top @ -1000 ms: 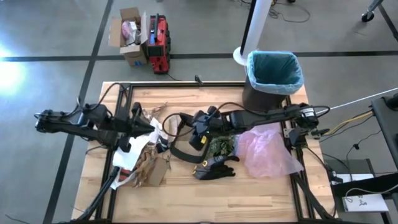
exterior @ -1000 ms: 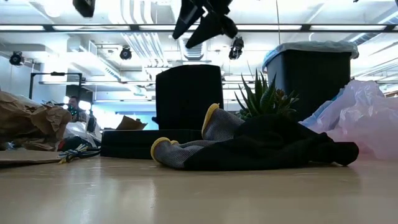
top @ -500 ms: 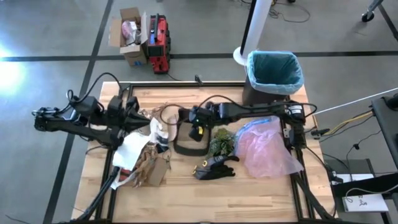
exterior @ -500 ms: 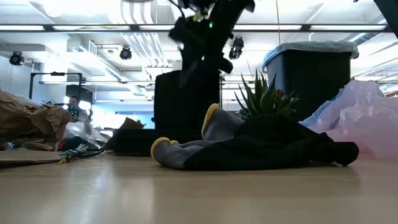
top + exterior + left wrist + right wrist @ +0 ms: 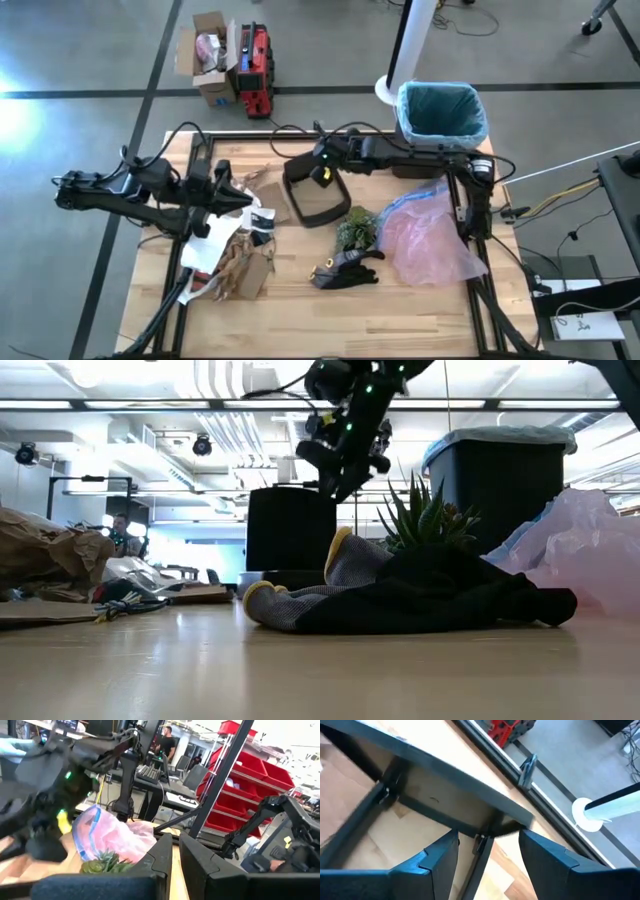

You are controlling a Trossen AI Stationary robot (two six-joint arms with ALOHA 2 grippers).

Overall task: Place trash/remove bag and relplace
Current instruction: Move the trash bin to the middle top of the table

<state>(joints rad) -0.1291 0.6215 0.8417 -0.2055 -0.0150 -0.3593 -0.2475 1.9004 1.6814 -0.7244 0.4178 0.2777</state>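
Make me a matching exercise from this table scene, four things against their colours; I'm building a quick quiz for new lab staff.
Things:
1. bag lining the bin
2. loose plastic bag on the table
3. glove
4. plant tuft

Colours:
A. green
B. pink
C. teal-blue
D. black with yellow

Pairs: 1-C, 2-B, 3-D, 4-A
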